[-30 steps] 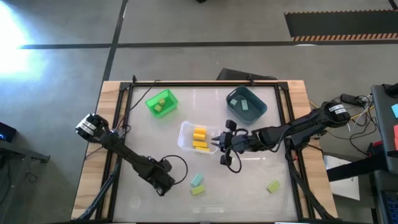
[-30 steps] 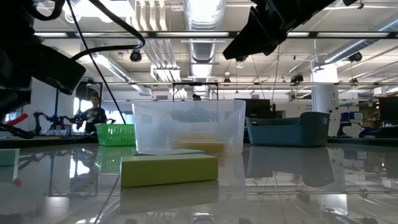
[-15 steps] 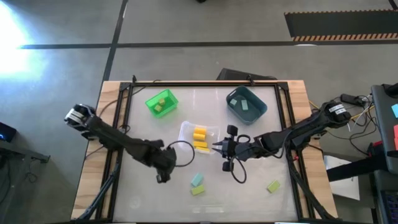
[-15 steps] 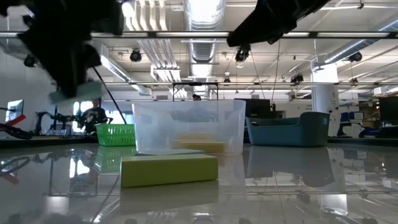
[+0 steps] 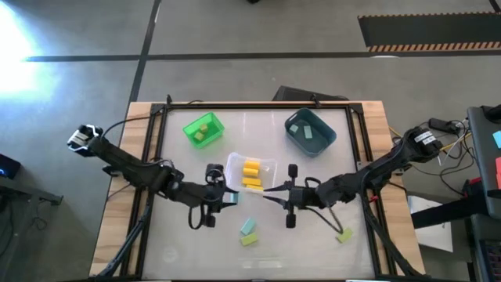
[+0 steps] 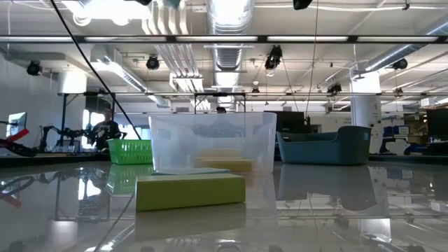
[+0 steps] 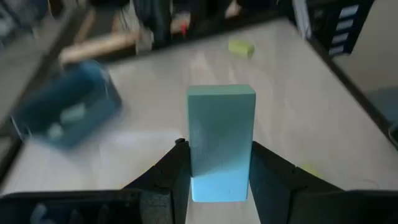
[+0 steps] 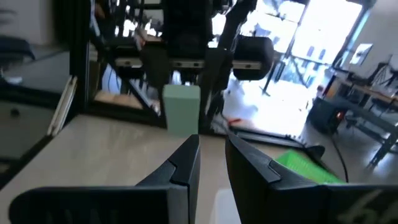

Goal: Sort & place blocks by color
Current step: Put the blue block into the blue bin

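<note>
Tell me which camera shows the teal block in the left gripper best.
The left wrist view: the teal block fills the middle, upright between the left gripper's fingers. The high view shows only a teal speck at the gripper. The right wrist view shows it farther off, clamped. The low view misses it.

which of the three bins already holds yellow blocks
The clear plastic bin at the table's middle: several yellow blocks lie inside it. The bright green bin and the dark blue-grey bin hold blocks, but none is bright yellow.
</note>
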Available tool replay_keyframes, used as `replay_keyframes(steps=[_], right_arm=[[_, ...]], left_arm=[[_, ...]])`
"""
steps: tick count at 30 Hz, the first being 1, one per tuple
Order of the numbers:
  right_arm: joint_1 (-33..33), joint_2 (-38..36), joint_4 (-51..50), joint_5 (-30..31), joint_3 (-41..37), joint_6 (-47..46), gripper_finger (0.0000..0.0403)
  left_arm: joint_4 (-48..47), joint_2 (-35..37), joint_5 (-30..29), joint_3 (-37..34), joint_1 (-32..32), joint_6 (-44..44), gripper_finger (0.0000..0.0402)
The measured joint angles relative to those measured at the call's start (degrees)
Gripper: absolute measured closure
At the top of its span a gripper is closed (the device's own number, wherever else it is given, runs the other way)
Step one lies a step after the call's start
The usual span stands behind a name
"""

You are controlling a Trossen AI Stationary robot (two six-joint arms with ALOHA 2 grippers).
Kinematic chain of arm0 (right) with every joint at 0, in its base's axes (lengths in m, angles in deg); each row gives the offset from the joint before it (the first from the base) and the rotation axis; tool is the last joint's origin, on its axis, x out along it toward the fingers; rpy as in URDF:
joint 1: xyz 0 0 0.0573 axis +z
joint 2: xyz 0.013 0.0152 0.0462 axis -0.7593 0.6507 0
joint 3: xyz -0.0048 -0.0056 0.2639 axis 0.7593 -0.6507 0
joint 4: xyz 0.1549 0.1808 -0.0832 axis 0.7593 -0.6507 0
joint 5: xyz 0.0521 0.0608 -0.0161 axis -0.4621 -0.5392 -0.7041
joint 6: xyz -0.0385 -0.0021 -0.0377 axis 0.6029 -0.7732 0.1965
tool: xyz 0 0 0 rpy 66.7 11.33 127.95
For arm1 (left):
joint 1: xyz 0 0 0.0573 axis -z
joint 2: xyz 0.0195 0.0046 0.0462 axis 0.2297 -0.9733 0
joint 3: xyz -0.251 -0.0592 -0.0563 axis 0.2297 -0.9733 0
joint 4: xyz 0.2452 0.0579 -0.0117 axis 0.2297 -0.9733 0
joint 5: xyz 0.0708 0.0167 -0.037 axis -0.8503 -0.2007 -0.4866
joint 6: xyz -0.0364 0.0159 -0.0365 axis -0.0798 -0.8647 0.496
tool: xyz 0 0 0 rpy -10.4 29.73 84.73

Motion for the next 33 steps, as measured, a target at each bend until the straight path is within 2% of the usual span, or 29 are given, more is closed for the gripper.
replay_keyframes(steps=[6, 8, 11, 22, 28, 33], right_arm=[[-0.2, 0.0, 2.0, -0.6, 0.0, 0.6, 0.0337], [-0.2, 0.0, 2.2, -3.2, 0.4, 0.6, 0.0332], [-0.2, 0.0, 2.4, -6.3, 0.9, 0.0, 0.0310], [-0.5, 0.1, 6.3, -6.0, 1.3, 2.1, 0.0185], [-0.9, 0.1, 6.2, -6.5, 1.3, 2.4, 0.0159], [-0.9, 0.1, 6.1, -6.5, 1.3, 3.0, 0.0159]], left_arm=[[7.1, -2.5, -0.5, -0.1, 0.0, -6.0, 0.0289], [8.1, -3.4, -1.3, -0.1, 0.0, -6.8, 0.0289], [10.8, -4.6, -1.4, -0.1, -0.1, -7.2, 0.0289], [24.9, -8.9, -3.3, -0.1, -1.2, -10.7, 0.0289], [33.9, -12.4, -3.1, -0.1, -1.7, -13.7, 0.0289], [36.1, -13.8, -2.9, 0.1, -2.5, -14.2, 0.0289]])
